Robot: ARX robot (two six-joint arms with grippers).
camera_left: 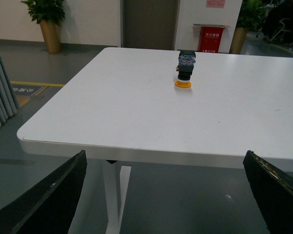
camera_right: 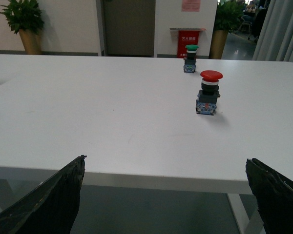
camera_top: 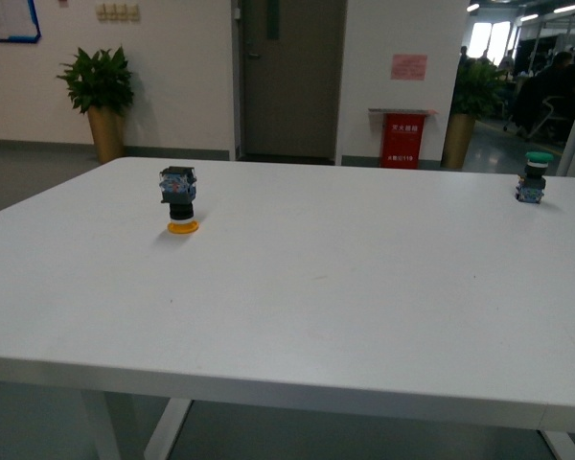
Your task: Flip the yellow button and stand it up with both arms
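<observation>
The yellow button point(camera_top: 179, 200) stands upside down on the white table point(camera_top: 297, 287), its yellow-orange cap on the surface and its black-and-blue block on top, at the left far part. The left wrist view shows the yellow button point(camera_left: 184, 70) well ahead on the table. My left gripper point(camera_left: 171, 195) is open and empty, held off the table's near edge. My right gripper point(camera_right: 168, 195) is also open and empty, below the near edge. Neither arm shows in the front view.
A green-capped switch point(camera_top: 534, 178) stands upright near the table's far right edge, the same green-capped switch point(camera_right: 190, 58) far off in the right wrist view. A red-capped switch point(camera_right: 208, 93) stands upright closer to the right gripper. Potted plants, a door and a red box stand beyond the table.
</observation>
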